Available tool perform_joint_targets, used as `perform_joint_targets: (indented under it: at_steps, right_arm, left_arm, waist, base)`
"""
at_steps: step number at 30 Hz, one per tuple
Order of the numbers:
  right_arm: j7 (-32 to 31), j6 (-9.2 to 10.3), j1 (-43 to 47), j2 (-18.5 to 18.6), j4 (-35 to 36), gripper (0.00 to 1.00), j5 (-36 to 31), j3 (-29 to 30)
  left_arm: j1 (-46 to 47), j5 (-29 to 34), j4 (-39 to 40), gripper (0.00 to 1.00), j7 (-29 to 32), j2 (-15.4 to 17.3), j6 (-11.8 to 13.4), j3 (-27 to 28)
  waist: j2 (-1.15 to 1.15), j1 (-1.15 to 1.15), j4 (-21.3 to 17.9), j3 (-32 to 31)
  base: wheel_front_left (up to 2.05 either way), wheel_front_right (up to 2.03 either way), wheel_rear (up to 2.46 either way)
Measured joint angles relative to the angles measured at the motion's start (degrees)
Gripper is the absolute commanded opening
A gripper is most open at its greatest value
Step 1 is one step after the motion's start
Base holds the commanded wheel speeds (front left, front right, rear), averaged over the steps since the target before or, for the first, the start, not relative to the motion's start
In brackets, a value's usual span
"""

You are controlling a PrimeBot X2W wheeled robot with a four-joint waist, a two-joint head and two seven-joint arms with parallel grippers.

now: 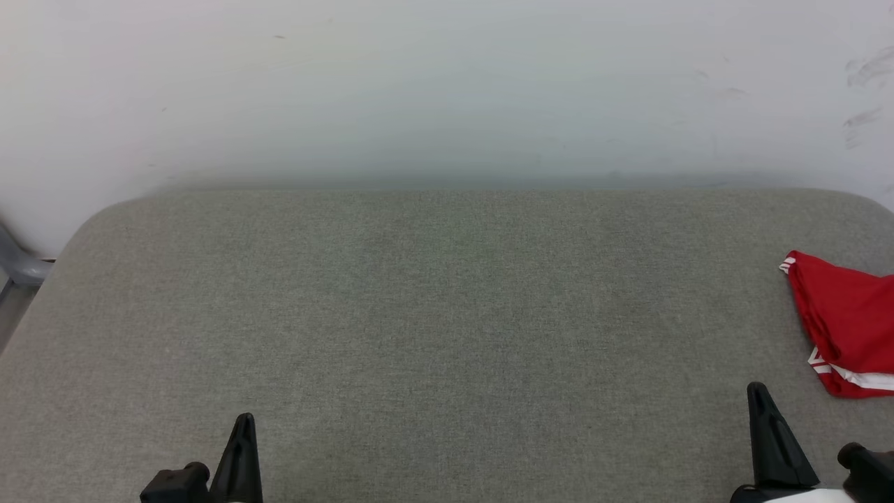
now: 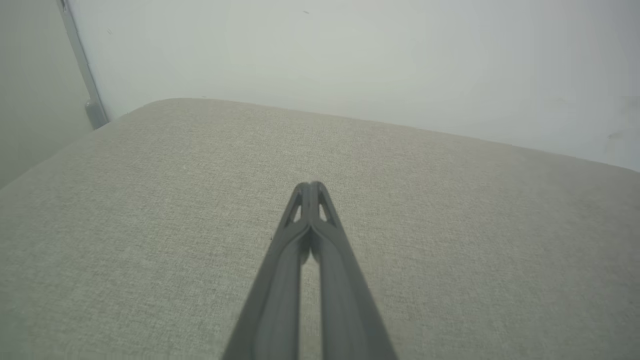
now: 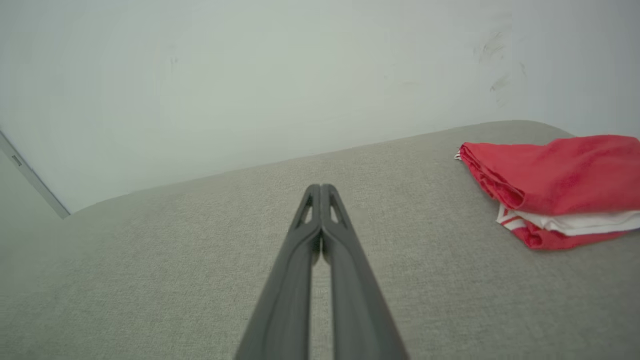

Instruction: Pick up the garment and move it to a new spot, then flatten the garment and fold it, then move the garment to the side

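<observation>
Your left gripper (image 2: pixel 310 190), right gripper (image 3: pixel 320 192): fingers pressed together, holding nothing, over the grey fabric surface (image 1: pixel 447 314). Garment (image 3: pixel 560 172): red-and-white bundle, ahead-right of your right gripper, apart. Beyond: scuffed white wall (image 1: pixel 447 84).

Left gripper (image 2: pixel 310 192), lower centre: two long matte dark-grey plastic fingers are tapering to rounded tips, each carrying a triangular cut-out. Right gripper (image 3: pixel 320 194) is looking identical; a white casing (image 1: pixel 803 497) is edging its base.
</observation>
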State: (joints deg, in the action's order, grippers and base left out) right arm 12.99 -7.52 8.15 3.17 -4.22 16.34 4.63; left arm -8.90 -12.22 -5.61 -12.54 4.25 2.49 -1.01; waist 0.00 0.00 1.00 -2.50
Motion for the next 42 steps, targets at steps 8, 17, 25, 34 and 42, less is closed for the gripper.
perform_joint_targets:
  at_steps: [8,17,25,34,42]
  right_arm:
    - [-2.0,0.0,-1.3,0.0,-1.1,0.0,8.6,0.0]
    - [-4.1,0.01,-2.8,0.0,-2.2,0.0,17.4,0.1]
    - [-5.9,0.01,-4.1,0.0,-3.2,0.0,24.4,0.1]
    - [-7.6,0.01,-5.3,0.1,-4.1,0.0,31.5,0.3]
    - [-9.5,0.02,-6.9,0.1,-5.0,0.0,38.7,0.4]
  left_arm:
    - [1.5,-8.9,-0.8,0.0,2.1,-0.3,-1.2,0.9]
    - [3.2,-18.0,-1.9,0.0,4.2,-0.5,-2.4,1.7]
    - [4.6,-25.4,-2.5,0.0,5.9,-0.6,-3.1,2.3]
    - [6.0,-32.8,-3.4,0.0,7.8,-0.7,-4.1,3.1]
    - [7.2,-40.4,-4.2,0.0,9.6,-0.8,-5.0,3.7]
  waist:
    - [0.0,0.0,-0.1,0.2]
    - [0.0,0.0,-0.1,0.4]
    - [0.0,0.0,-0.2,0.6]
    - [0.0,0.0,-0.3,0.8]
    - [0.0,0.0,-0.4,1.0]
  base:
    - [0.0,0.0,0.0]
    - [0.0,0.0,0.0]
    - [0.0,0.0,0.0]
    - [0.0,0.0,0.0]
    - [0.0,0.0,0.0]
